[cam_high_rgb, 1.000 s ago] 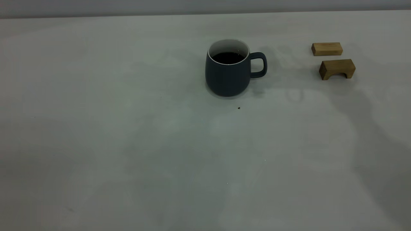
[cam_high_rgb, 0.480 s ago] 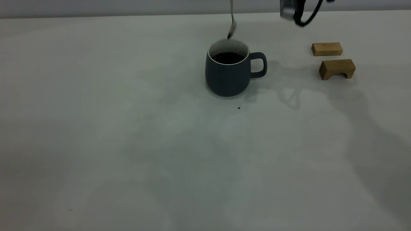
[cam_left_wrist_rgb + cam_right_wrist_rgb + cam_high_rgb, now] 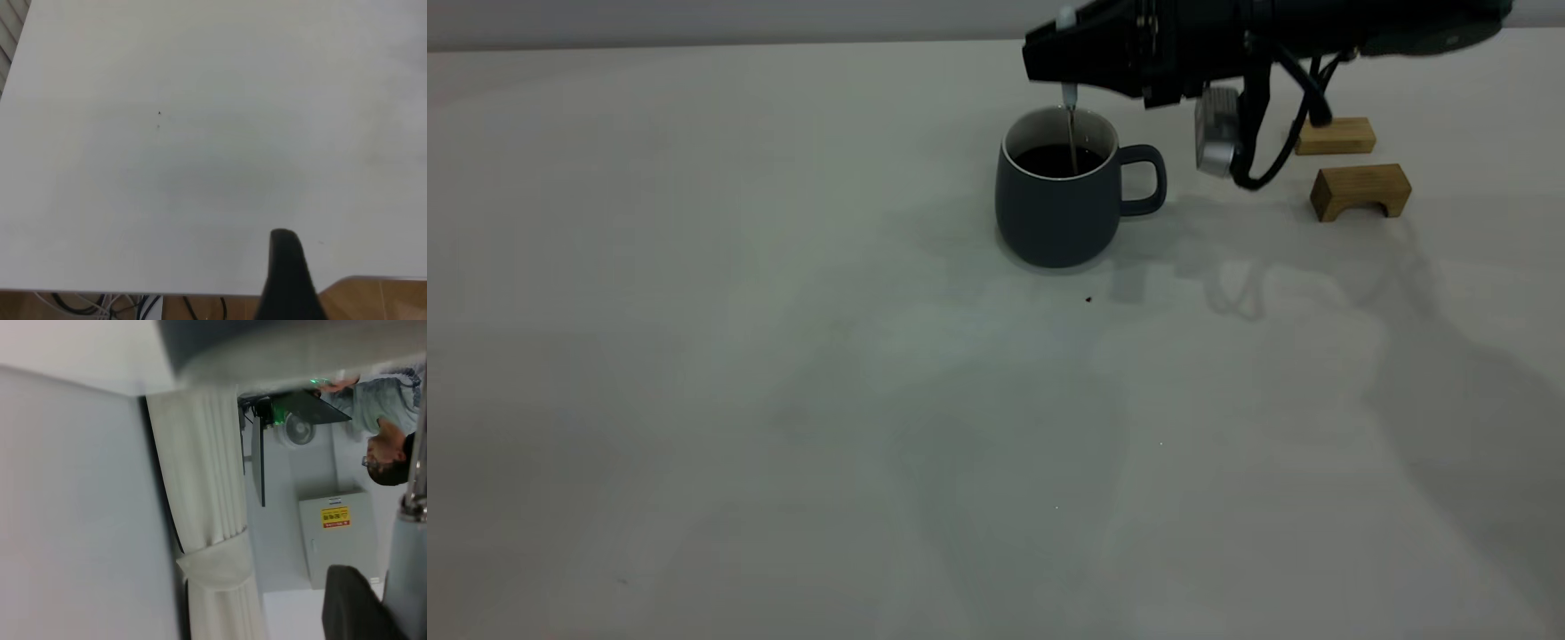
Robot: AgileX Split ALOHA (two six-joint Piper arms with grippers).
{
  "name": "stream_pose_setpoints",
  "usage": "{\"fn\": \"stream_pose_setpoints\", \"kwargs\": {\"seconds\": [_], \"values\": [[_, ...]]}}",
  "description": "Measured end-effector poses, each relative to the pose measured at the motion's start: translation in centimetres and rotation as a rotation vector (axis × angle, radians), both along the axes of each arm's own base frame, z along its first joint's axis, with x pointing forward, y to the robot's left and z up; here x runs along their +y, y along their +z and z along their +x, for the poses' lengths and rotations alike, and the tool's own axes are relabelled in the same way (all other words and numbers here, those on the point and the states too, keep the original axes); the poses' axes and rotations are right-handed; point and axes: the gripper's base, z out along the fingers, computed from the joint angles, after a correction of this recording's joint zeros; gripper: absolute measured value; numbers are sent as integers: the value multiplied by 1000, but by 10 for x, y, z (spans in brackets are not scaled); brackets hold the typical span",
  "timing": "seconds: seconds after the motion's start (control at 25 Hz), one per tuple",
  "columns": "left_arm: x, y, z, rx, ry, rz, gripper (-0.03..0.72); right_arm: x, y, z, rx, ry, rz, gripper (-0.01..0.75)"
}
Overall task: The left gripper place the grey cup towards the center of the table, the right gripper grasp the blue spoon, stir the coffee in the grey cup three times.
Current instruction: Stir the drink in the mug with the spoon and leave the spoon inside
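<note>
The grey cup [image 3: 1056, 206] stands upright on the table [image 3: 783, 373] at the back centre, handle pointing right, with dark coffee [image 3: 1049, 160] inside. My right gripper [image 3: 1060, 55] reaches in from the right just above the cup, shut on the blue spoon [image 3: 1071, 133]. The spoon hangs upright, its stem running down into the coffee and its bowl hidden below the surface. In the right wrist view the spoon [image 3: 408, 573] shows close beside a dark finger [image 3: 353, 607]. My left gripper [image 3: 287, 277] is parked over bare table [image 3: 200, 167] by an edge, away from the cup.
Two tan wooden blocks lie at the back right: a flat one [image 3: 1343, 138] partly behind the right arm's cables, and an arched one [image 3: 1360, 189]. A dark speck [image 3: 1088, 300] sits in front of the cup. The right wrist view faces the room, with a person [image 3: 387, 433].
The right arm has come down into view from above. The spoon's bowl, above the rim half a second ago, has gone down into the coffee. The cup has not moved.
</note>
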Motion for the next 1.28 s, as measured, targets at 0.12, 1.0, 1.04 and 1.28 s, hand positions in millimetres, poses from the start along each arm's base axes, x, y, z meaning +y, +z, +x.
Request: {"fn": "stream_pose_setpoints", "kwargs": {"seconds": [0.12,1.0,1.04,1.28], "values": [[0,0,0,0,0,0,585,6,-3,0,9,-17,22,111],[0,0,0,0,0,0,585,15,1,22,-60,-106,-65,111],[0,0,0,0,0,0,585,15,2,24,-65,-113,-72,111],[0,0,0,0,0,0,585,-3,1,28,-65,-136,-78,111]]}}
